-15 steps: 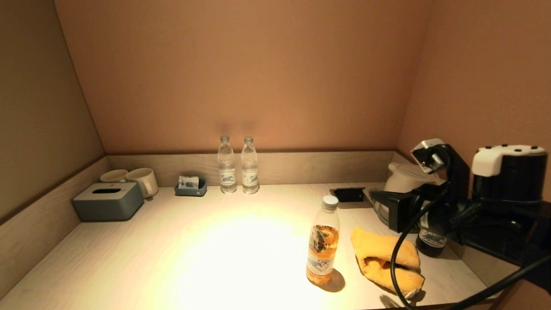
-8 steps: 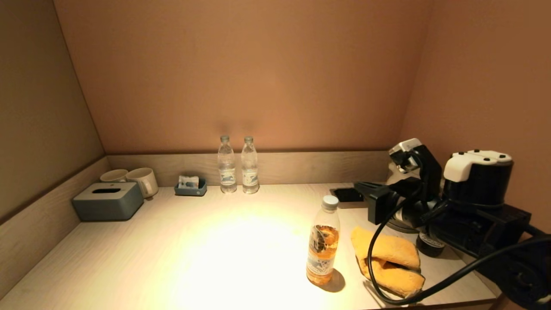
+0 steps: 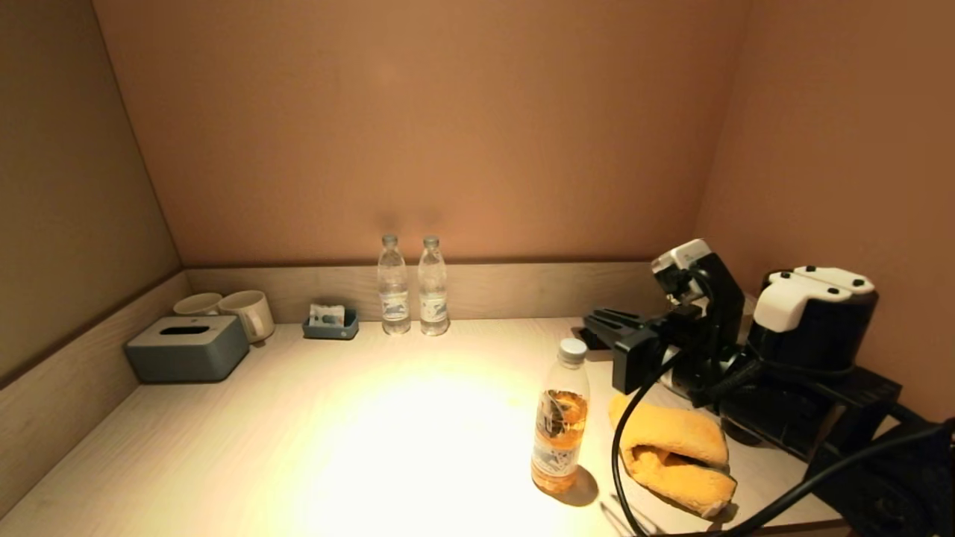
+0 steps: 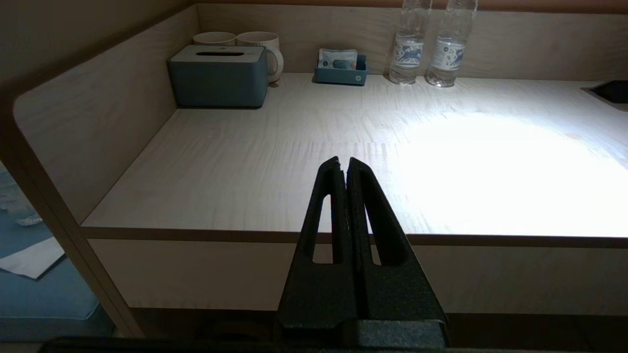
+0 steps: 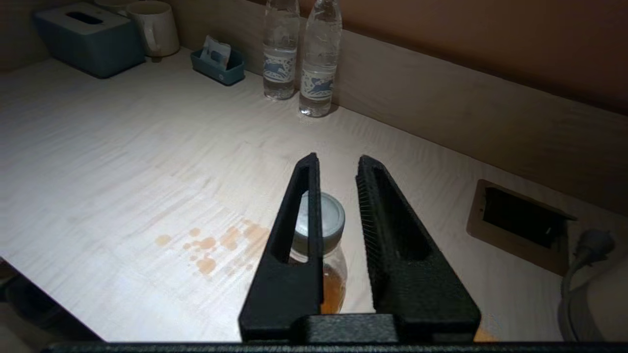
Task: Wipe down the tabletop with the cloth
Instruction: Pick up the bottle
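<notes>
Nothing of the wiping looked done: the cloth (image 3: 675, 456) lay untouched at the lower right of the head view, and orange drops (image 5: 216, 241) were unwiped on the tabletop (image 3: 298, 418), left of centre in the right wrist view; the whole job seemed left. The cloth was yellow-orange, thick, folded in a loose roll beside the tea bottle (image 3: 560, 418). The right gripper (image 3: 608, 324) hovered above and behind it, fingers a little apart, holding nothing; the left gripper (image 4: 343, 164), fingers closed and empty, hung off the table's front edge.
</notes>
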`<state>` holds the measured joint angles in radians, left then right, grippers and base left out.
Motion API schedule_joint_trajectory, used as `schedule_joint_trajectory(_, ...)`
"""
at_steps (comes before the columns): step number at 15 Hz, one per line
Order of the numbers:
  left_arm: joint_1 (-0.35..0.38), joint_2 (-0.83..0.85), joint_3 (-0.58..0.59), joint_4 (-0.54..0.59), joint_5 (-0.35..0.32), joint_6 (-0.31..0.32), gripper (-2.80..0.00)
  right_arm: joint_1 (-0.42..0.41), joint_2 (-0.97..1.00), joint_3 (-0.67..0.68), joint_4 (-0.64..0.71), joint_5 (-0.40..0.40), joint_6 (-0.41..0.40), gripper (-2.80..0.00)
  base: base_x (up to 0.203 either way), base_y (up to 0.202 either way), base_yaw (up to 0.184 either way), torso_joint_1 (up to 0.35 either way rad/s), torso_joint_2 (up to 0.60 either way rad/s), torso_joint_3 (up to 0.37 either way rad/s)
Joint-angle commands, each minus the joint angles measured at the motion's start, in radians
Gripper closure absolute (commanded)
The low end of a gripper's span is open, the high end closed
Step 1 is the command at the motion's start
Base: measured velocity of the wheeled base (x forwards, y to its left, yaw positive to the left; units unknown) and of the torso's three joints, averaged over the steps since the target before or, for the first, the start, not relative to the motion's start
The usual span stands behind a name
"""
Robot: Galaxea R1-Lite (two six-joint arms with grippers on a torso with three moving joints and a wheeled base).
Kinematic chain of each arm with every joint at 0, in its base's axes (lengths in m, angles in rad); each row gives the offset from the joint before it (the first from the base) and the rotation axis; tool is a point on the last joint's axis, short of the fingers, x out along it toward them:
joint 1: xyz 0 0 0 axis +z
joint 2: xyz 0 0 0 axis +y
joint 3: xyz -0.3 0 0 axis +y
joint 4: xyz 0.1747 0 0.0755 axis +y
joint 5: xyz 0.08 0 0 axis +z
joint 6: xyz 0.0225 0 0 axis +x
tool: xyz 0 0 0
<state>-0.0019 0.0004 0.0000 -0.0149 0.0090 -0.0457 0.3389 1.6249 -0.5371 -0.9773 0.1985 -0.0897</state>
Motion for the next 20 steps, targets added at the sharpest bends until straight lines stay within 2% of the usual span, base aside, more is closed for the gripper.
schedule_joint_trajectory(1, 0.0, 0.0, 0.0, 0.0, 0.0, 0.0, 0.0, 0.007, -0.011, 0.02, -0.006, 0.0, -0.001, -2.8, 0.0, 0.0, 0.0, 0.0, 0.0, 0.0)
schedule_joint_trajectory(8, 0.0, 0.0, 0.0, 0.0, 0.0, 0.0, 0.0, 0.028, 0.005, 0.037, -0.004, 0.003, -0.007, -2.8, 0.0, 0.0, 0.0, 0.0, 0.0, 0.0)
schedule_joint_trajectory(13, 0.0, 0.0, 0.0, 0.0, 0.0, 0.0, 0.0, 0.041, 0.096, 0.019, -0.013, 0.007, -0.005, -2.8, 0.0, 0.0, 0.0, 0.0, 0.0, 0.0)
schedule_joint_trajectory(18, 0.0, 0.0, 0.0, 0.0, 0.0, 0.0, 0.0, 0.045, 0.139, 0.014, -0.072, 0.006, -0.004, -2.8, 0.0, 0.0, 0.0, 0.0, 0.0, 0.0)
schedule_joint_trajectory(20, 0.0, 0.0, 0.0, 0.0, 0.0, 0.0, 0.0, 0.046, 0.202, 0.013, -0.162, 0.002, -0.005, -2.8, 0.0, 0.0, 0.0, 0.0, 0.0, 0.0)
